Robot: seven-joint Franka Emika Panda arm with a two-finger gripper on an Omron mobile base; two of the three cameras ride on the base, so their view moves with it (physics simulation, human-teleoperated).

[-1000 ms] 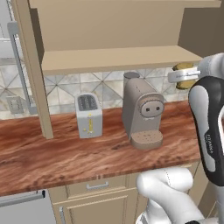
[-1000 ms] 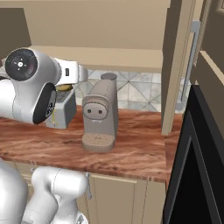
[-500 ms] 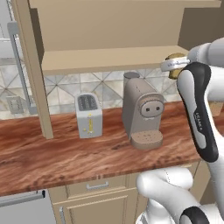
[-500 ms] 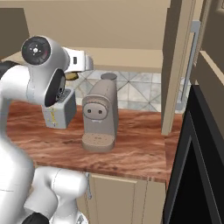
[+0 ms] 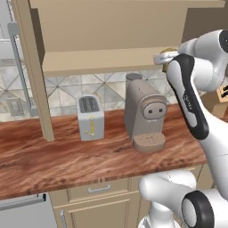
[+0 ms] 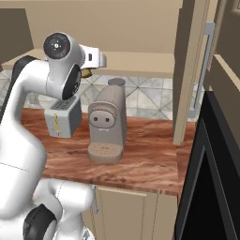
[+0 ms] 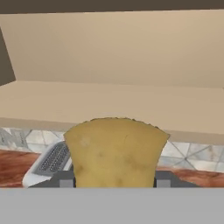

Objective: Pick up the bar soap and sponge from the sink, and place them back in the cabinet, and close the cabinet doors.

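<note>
A: We hold the sponge [image 7: 116, 151] between the fingers [image 7: 113, 183], partly closed on its sides, raised in front of the cabinet [image 7: 113, 57], level with its lower shelf [image 7: 109, 103].

B: How should we place it?

A: We judge it best to carry the sponge well over the shelf's front edge, lower until it rests, then release, staying clear of the coffee machine [image 5: 143, 115] on the tabletop [image 5: 67, 160].
</note>
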